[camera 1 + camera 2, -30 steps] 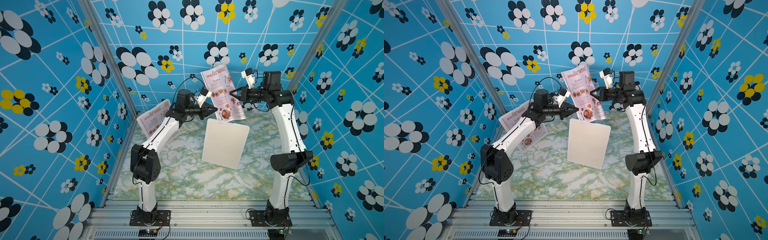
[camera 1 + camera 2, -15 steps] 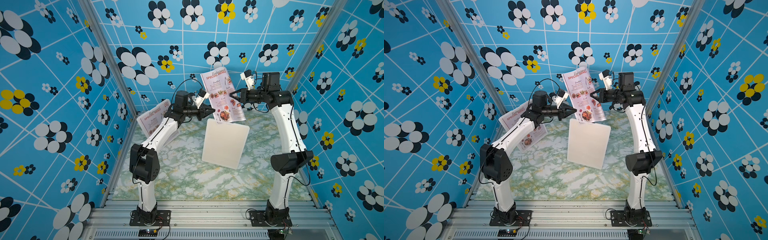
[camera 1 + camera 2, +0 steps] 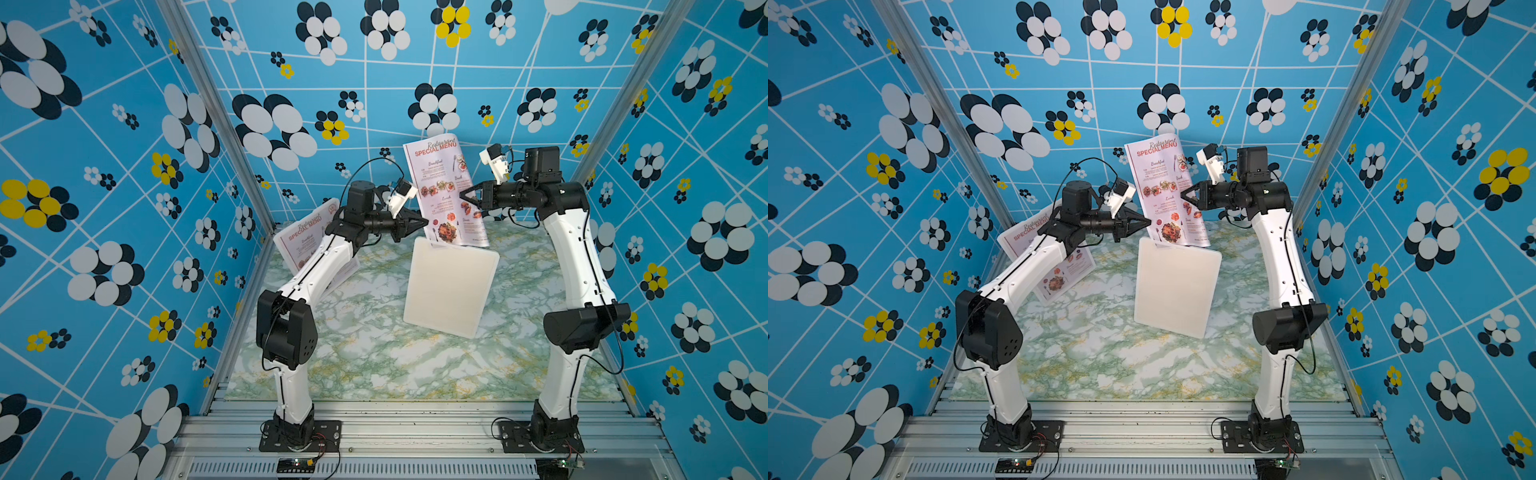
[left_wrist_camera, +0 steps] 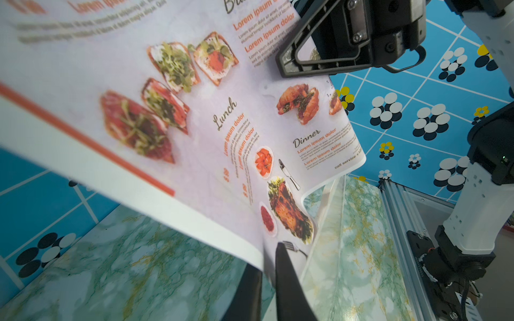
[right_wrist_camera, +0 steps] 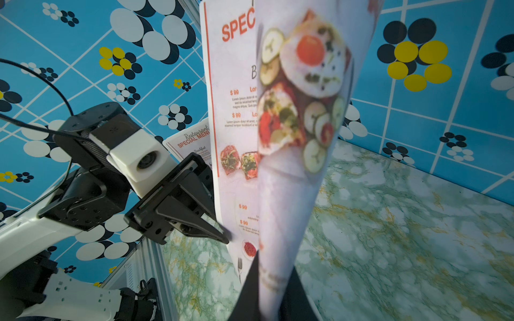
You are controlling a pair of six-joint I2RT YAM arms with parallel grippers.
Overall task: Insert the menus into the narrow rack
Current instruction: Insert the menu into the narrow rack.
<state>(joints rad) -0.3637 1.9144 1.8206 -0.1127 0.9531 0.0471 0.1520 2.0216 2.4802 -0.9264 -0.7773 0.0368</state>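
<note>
One menu (image 3: 442, 191) (image 3: 1165, 193) hangs upright between my two grippers, its lower edge at the top rim of the narrow white rack (image 3: 451, 291) (image 3: 1177, 291). My left gripper (image 3: 424, 222) (image 4: 268, 258) is shut on the sheet's lower left edge. My right gripper (image 3: 462, 195) (image 5: 274, 272) is shut on its right edge, and the sheet (image 5: 292, 111) curls there. In the left wrist view the menu (image 4: 194, 125) fills most of the picture. The other menu (image 3: 305, 237) (image 5: 194, 139) leans against the left wall, partly behind my left arm.
The rack stands tilted on the green marbled table (image 3: 374, 353), near its middle. Patterned blue walls (image 3: 124, 208) close in the left, back and right sides. An aluminium rail (image 3: 415, 424) with both arm bases runs along the front.
The held menu has sunk slightly toward the rack's rim. The right gripper's jaws have closed a little more on its edge. The left gripper has barely moved.
</note>
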